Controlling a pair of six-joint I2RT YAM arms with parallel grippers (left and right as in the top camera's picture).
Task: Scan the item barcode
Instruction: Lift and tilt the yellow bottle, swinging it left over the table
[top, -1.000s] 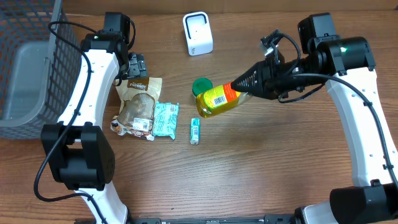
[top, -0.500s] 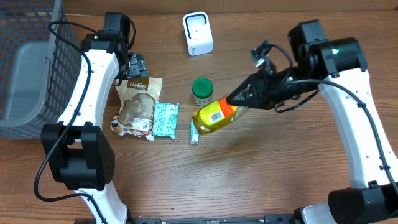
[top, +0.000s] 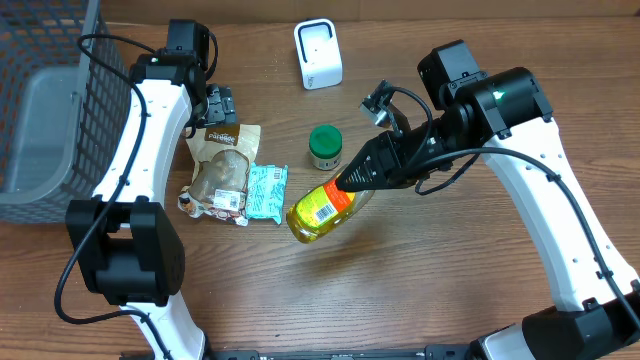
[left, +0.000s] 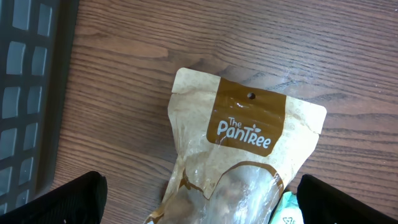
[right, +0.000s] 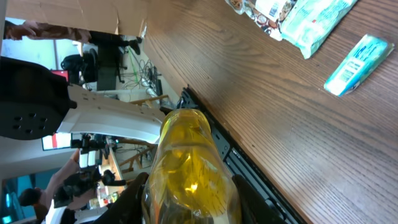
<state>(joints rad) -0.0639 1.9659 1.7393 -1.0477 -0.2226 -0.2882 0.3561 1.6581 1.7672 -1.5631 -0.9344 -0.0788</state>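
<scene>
A bottle of yellow liquid (top: 322, 208) with a barcode label facing up hangs tilted over the table's middle. My right gripper (top: 362, 175) is shut on its neck end. In the right wrist view the bottle (right: 189, 168) fills the space between the two dark fingers (right: 127, 199). The white scanner (top: 318, 54) stands at the back centre, well away from the bottle. My left gripper (top: 220, 105) is open above the top of a brown snack pouch (left: 249, 143), with nothing between its fingertips (left: 56, 199).
A green-lidded jar (top: 324, 146) stands just behind the bottle. A teal packet (top: 266, 190) lies beside the brown pouch (top: 225, 165). A small teal tube (right: 359, 64) lies on the wood. A dark wire basket (top: 50, 100) holding a grey bin fills the left edge.
My right arm has carried the bottle left and toward the front, away from the scanner and past the green-lidded jar. The left arm has stayed still.
</scene>
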